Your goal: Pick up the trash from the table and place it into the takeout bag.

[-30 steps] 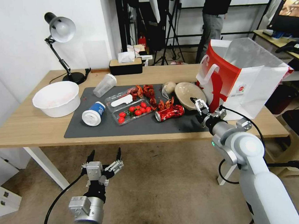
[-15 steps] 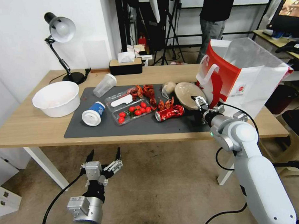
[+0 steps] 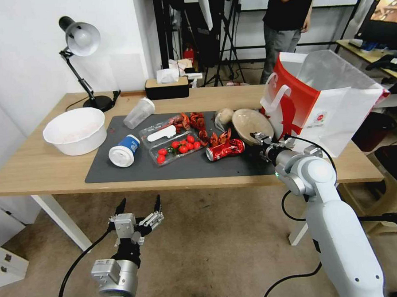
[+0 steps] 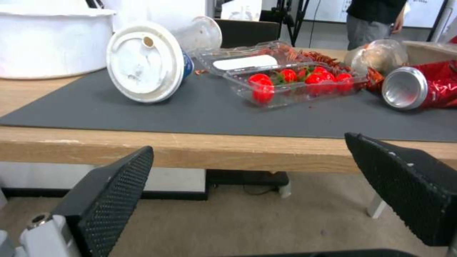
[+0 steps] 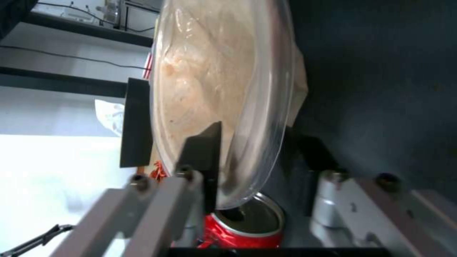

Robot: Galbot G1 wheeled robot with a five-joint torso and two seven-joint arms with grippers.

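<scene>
While the left claw [image 3: 138,209] hangs spread, the right claw [image 5: 257,167] straddles the bowl's [image 5: 224,89] rim (unclamped, wrist view shows).

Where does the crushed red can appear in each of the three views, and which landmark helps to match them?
Head view: the crushed red can lies on its side on the dark grey mat, left of the right gripper.
Left wrist view: at the right edge, its silver end facing the camera.
Right wrist view: at the bottom edge, behind the fingers.
Shared landmark: the beige bowl, beside the can in all three views.
</scene>
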